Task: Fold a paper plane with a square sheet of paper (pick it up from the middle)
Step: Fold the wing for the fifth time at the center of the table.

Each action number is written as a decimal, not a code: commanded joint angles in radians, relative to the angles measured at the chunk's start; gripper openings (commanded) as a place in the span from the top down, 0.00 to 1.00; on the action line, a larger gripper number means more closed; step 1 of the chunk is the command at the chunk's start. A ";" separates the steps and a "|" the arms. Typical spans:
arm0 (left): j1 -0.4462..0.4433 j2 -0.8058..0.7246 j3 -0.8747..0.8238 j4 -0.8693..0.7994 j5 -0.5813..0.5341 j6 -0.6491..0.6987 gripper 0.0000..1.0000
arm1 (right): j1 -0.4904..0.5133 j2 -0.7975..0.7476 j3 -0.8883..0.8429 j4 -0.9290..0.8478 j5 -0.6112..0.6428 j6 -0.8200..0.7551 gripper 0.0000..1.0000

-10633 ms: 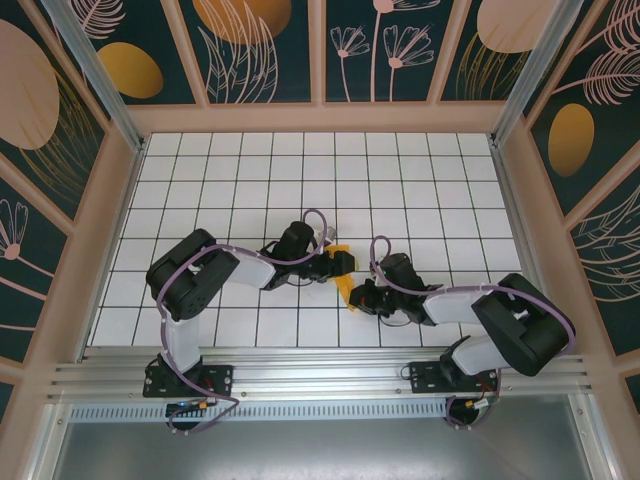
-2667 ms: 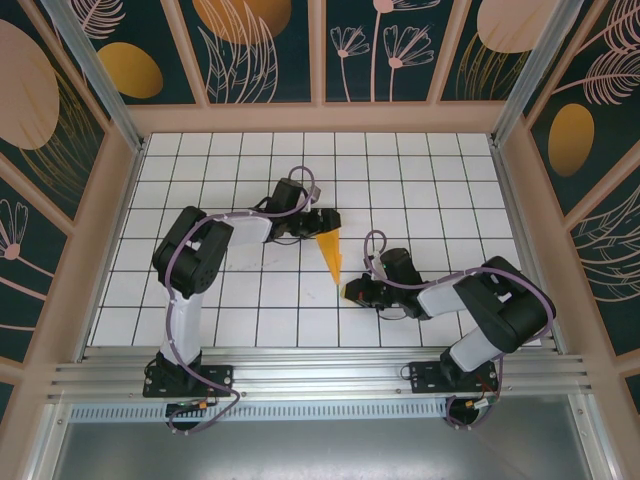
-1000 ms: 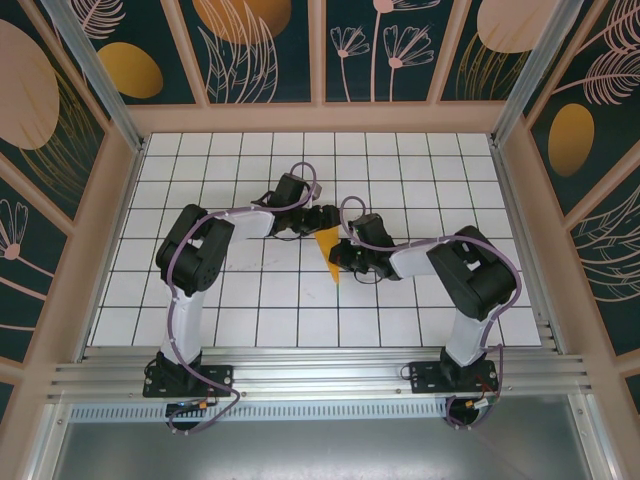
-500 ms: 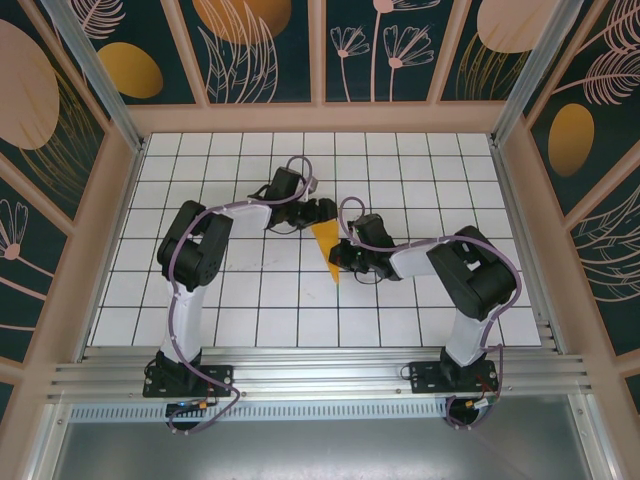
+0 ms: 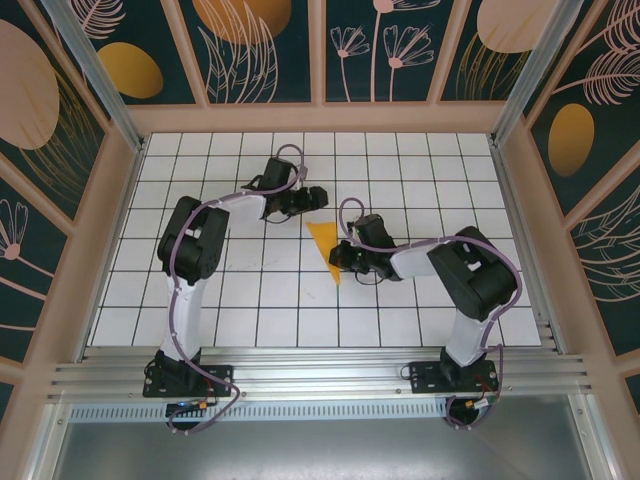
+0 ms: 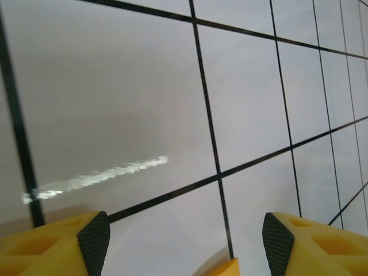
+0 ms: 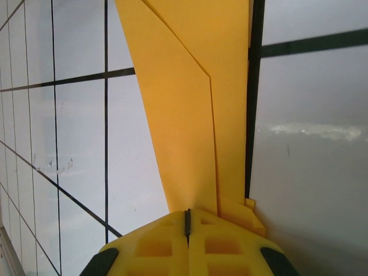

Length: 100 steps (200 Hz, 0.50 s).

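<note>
We see the paper plane (image 5: 326, 248) flat on the table (image 5: 230, 300), right gripper (image 5: 342, 256) pinched together at its right edge, left gripper (image 5: 318, 195) spread apart just beyond its far end

Three cameras, one tiled table (image 5: 400, 160).
Top view looks steeply down from behind the arm bases (image 5: 190, 378); wrist views skim the table close up. The paper plane (image 5: 324, 248) at its centre is the same paper plane (image 7: 190, 115) in the right wrist's upper frame; the left's bottom edge possibly catches a corner.
</note>
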 commanded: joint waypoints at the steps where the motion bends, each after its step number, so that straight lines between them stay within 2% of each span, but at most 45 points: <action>1: 0.006 -0.054 -0.001 -0.044 -0.015 0.029 0.27 | 0.012 0.013 -0.086 -0.266 -0.031 -0.026 1.00; 29: 0.007 -0.184 -0.151 0.026 0.028 -0.013 0.30 | 0.022 -0.079 -0.148 -0.238 -0.070 -0.004 1.00; 62: -0.007 -0.366 -0.386 0.121 0.038 -0.097 0.33 | 0.044 -0.290 -0.197 -0.172 -0.121 0.033 0.98; 100: -0.074 -0.546 -0.574 0.117 -0.062 -0.168 0.31 | 0.006 -0.527 -0.183 -0.323 0.075 0.018 0.82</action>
